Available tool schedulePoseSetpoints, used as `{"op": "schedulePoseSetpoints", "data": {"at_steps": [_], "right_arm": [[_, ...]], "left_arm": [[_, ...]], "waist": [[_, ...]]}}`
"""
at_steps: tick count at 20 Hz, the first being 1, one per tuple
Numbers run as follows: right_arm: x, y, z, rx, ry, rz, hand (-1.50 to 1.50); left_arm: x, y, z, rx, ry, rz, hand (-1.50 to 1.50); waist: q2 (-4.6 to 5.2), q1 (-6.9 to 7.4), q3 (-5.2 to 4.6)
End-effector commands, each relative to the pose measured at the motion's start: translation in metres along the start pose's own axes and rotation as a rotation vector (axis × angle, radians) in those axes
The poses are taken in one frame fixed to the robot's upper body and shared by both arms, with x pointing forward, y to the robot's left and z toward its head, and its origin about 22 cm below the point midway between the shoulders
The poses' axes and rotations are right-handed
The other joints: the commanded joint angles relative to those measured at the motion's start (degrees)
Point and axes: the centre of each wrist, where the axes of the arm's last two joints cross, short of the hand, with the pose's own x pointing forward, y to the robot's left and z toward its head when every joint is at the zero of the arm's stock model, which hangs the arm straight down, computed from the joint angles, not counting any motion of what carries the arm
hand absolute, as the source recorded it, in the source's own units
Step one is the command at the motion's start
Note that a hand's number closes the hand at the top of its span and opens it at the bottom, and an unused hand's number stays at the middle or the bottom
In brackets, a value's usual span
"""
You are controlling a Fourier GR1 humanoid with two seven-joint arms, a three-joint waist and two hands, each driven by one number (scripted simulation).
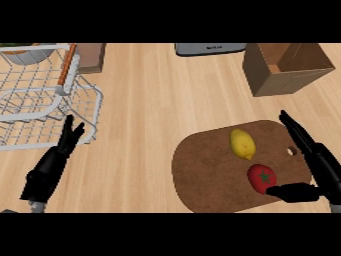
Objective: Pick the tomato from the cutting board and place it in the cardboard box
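The tomato lies on the brown cutting board, toward its near right part, just below a yellow lemon. The right hand stands at the board's right side, fingers extended straight away from the robot, thumb pointing left and touching or nearly touching the tomato's lower right side; nothing is grasped. The cardboard box sits open at the far right, well apart from the board. The left hand rests released beside the white wire rack.
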Motion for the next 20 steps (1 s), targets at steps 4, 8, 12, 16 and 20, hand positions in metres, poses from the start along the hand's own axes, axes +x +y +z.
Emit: {"op": "schedulePoseSetpoints", "data": {"at_steps": [4, 8, 12, 16, 20], "right_arm": [[0.004, -0.033, 0.061, -0.001, -0.107, 0.423, -1.50], [0.037, -0.045, 0.086, 0.040, -0.053, 0.452, -1.50], [0.071, -0.045, 0.108, 0.193, 0.059, 0.408, -1.50], [0.092, -0.052, 0.112, 0.261, 0.138, 0.404, -1.50], [0.114, -0.051, 0.111, 0.282, 0.196, 0.381, -1.50]], "left_arm": [[0.039, -0.012, -0.022, -0.052, -0.102, 0.052, 0.00], [0.049, -0.015, -0.036, -0.060, -0.097, 0.059, 0.00], [0.045, -0.020, -0.023, -0.085, -0.108, 0.063, 0.00], [0.069, -0.021, -0.039, -0.111, -0.126, 0.055, 0.00], [0.071, -0.035, -0.045, -0.131, -0.137, 0.049, 0.00]], "waist": [[-0.22, 0.21, 0.04], [0.19, 0.77, -0.04], [0.25, 2.16, -0.06], [0.66, 3.77, 0.08], [0.96, 4.90, 0.11]]}}
